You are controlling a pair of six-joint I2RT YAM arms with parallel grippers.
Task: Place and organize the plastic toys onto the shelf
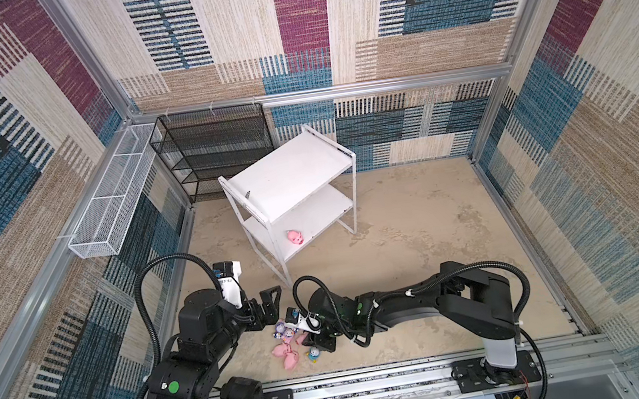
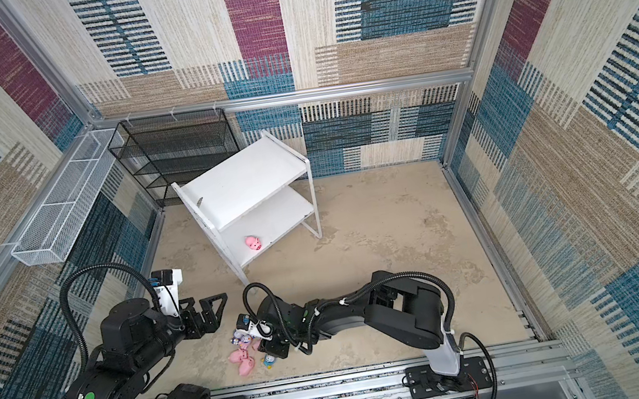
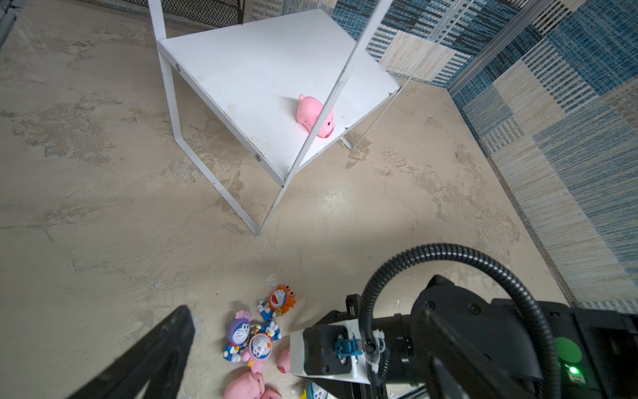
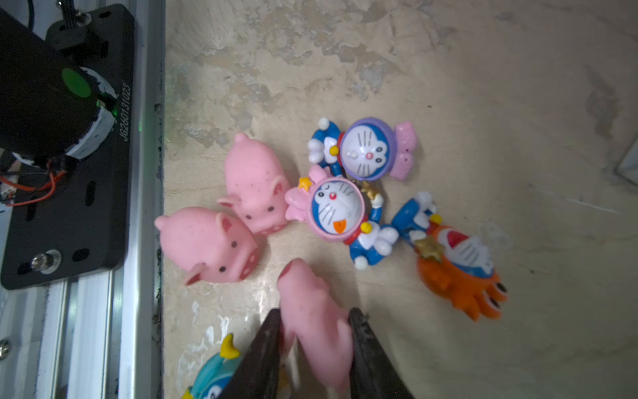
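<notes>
On the left, we saw the left gripper (image 1: 269, 304) hovering above the floor with its jaws spread wide and holding nothing. Just beside it the toys (image 1: 288, 345) lay bunched on the floor, and beyond them a lone pig (image 1: 294, 237) sat on the lower board of the shelf (image 1: 288, 167). To the right, the right gripper (image 4: 316, 314) pinched a pig (image 4: 307, 286) by its flanks. We judged that the soft, glossy body could squirt free on lifting, or that the jaws could drag along the blue figurine (image 4: 214, 376) just beside one finger

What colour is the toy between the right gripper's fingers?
Pink, a glossy pig; the right wrist view shows it best.
</notes>
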